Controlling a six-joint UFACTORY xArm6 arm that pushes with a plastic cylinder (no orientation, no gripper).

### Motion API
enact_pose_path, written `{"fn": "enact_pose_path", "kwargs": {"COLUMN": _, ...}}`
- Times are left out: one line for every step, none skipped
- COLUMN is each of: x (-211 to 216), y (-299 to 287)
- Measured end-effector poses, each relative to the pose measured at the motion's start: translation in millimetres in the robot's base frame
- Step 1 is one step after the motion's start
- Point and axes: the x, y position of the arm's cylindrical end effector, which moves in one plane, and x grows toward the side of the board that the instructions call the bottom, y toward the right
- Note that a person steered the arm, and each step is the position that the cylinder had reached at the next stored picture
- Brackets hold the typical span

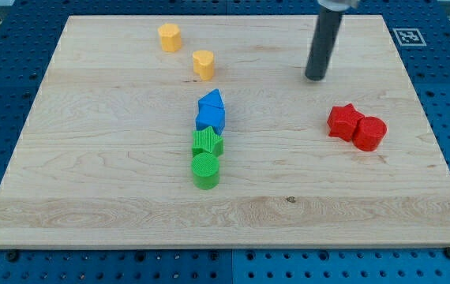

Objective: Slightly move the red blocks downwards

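Observation:
Two red blocks lie touching at the view's right: a red star-shaped block [343,121] and a red cylinder [369,133] just right and below it. My tip [315,78] rests on the board above and to the left of the red star, apart from it by a short gap. The dark rod rises from the tip toward the view's top edge.
Two blue blocks [211,111] and, below them, a green star-like block [207,143] and a green cylinder [205,170] form a column at the centre. A yellow hexagonal block [170,37] and a yellow heart-like block [203,64] sit at the upper left. The wooden board [91,197] lies on a blue perforated table.

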Motion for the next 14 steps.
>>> {"fn": "enact_pose_path", "kwargs": {"x": 27, "y": 18}}
{"fn": "enact_pose_path", "kwargs": {"x": 47, "y": 18}}
{"fn": "enact_pose_path", "kwargs": {"x": 48, "y": 18}}
{"fn": "enact_pose_path", "kwargs": {"x": 60, "y": 15}}
{"fn": "enact_pose_path", "kwargs": {"x": 63, "y": 15}}
{"fn": "enact_pose_path", "kwargs": {"x": 73, "y": 14}}
{"fn": "enact_pose_path", "kwargs": {"x": 87, "y": 14}}
{"fn": "enact_pose_path", "kwargs": {"x": 95, "y": 14}}
{"fn": "enact_pose_path", "kwargs": {"x": 102, "y": 14}}
{"fn": "enact_pose_path", "kwargs": {"x": 106, "y": 14}}
{"fn": "enact_pose_path", "kwargs": {"x": 106, "y": 14}}
{"fn": "enact_pose_path", "kwargs": {"x": 98, "y": 18}}
{"fn": "enact_pose_path", "kwargs": {"x": 75, "y": 28}}
{"fn": "enact_pose_path", "kwargs": {"x": 74, "y": 28}}
